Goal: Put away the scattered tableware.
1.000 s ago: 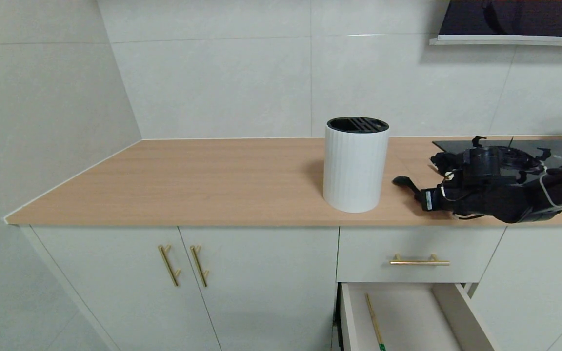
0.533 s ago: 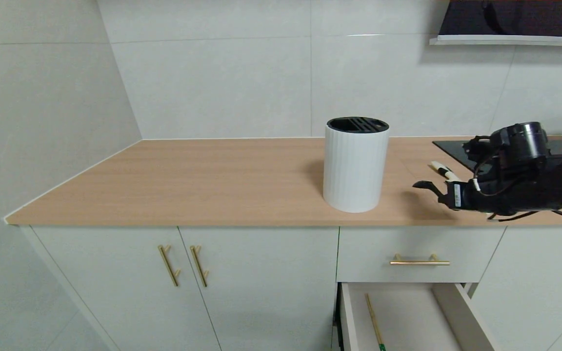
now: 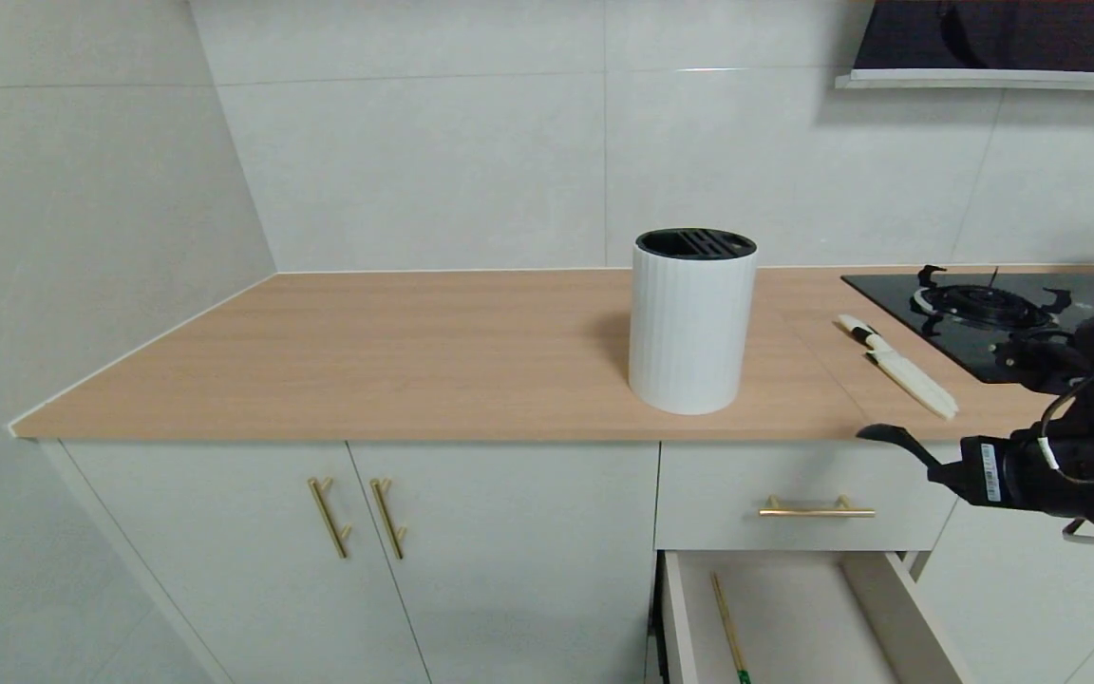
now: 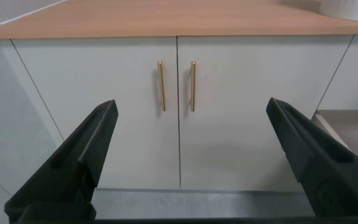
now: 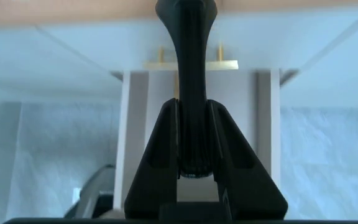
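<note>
My right gripper [image 3: 955, 468] hangs in front of the cabinet, just past the countertop's front edge and above the open drawer [image 3: 875, 608]. It is shut on a slim black utensil [image 3: 892, 440] whose rounded end sticks out to the left. In the right wrist view the fingers [image 5: 160, 134] clamp that black utensil [image 5: 189, 43] in front of the gold drawer handle [image 5: 191, 64]. A knife [image 3: 896, 367] with a pale handle lies on the wooden countertop [image 3: 414, 351]. My left gripper [image 4: 191, 155] is open and faces the cabinet doors.
A tall white ribbed holder [image 3: 692, 323] with a black slotted top stands mid-counter. A black gas hob [image 3: 979, 309] sits at the right. One chopstick [image 3: 727, 632] lies in the open drawer. Two gold door handles [image 4: 176, 86] mark the lower cabinet.
My right arm has carried the black utensil off the countertop, toward me and out past its front edge. The knife, hidden behind the arm before, has come into view.
</note>
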Robot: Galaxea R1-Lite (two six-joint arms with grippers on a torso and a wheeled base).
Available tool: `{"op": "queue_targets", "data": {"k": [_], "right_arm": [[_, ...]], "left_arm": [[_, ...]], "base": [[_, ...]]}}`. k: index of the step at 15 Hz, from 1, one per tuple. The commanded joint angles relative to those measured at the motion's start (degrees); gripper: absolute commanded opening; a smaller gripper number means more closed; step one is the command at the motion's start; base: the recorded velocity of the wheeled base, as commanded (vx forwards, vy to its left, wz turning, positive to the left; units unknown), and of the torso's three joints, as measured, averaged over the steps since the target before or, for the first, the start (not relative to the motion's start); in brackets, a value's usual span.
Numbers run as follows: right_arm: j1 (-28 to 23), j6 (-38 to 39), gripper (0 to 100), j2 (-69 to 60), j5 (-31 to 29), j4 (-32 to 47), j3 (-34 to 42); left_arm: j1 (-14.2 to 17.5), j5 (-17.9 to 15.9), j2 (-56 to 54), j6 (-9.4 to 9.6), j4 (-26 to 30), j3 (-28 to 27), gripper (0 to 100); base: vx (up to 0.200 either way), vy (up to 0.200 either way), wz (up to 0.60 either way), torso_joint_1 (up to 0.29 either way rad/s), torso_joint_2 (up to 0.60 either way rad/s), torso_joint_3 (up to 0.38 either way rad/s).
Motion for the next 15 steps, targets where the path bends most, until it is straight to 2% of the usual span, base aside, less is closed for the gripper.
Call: {"op": "queue_targets", "data": {"k": [1,6,15], "right_arm": [[0.0,-0.7,0,-0.2,0.1,0.0,1.8],[0.7,-2.0,0,2.6,0.2,-0.1,2.9],[0.7,-2.4,0,4.5,0.2,-0.1,3.6]], "left_arm": [[0.0,0.0,0.1,-0.01,0.0,0.0,100],[0.0,-0.1,0.1,-0.01,0.0,0.0,100],[0.0,0.0,0.1,-0.01,0.0,0.0,100]], "base": [[0.0,0.0,0.0,0.0,0.0,0.0],[0.0,0.0,0.0,-0.018,0.04,0.025],[0.0,0.0,0.0,-0.168,0.45,0.268]]}}
